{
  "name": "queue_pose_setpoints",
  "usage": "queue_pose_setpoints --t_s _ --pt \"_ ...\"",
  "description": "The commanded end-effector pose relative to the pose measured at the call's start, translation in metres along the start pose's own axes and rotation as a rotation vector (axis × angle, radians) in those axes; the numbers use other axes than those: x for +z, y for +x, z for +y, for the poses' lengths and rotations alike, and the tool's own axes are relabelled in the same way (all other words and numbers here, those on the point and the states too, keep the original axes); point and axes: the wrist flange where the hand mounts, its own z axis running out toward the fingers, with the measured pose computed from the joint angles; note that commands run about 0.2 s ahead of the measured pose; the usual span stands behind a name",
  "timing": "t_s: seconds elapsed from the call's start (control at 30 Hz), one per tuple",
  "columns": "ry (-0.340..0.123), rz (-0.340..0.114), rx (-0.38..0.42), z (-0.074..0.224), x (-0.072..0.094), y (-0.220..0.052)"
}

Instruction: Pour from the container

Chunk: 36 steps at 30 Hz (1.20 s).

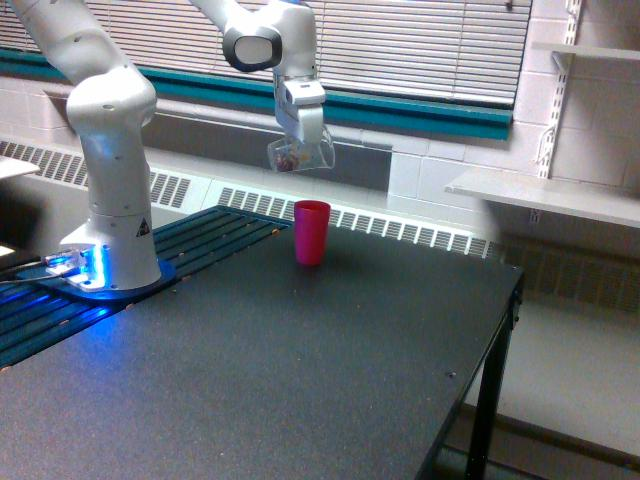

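The container (297,155) is a small clear plastic cup with reddish-brown pieces showing through its wall. It hangs tilted in the air, with my gripper (303,140) shut on it. A pink cup (311,232) stands upright on the dark table (300,380), below the container and slightly toward the exterior view's right. The two cups are well apart in height. I cannot see whether any pieces are falling.
The arm's white base (112,240) stands at the table's left on a blue-lit plate. Window blinds and a radiator grille run behind. White shelves (545,195) hang at the right. The table's right edge (500,330) drops to the floor.
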Motion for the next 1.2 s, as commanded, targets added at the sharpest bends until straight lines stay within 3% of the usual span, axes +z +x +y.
queue_pose_setpoints --t_s 0.03,0.67,1.2 --pt "-0.009 -0.029 0.047 0.0 0.005 -0.011" --pt "-0.058 -0.107 0.077 0.023 0.017 -0.024" --pt "-0.083 -0.178 0.07 0.031 0.029 -0.016"
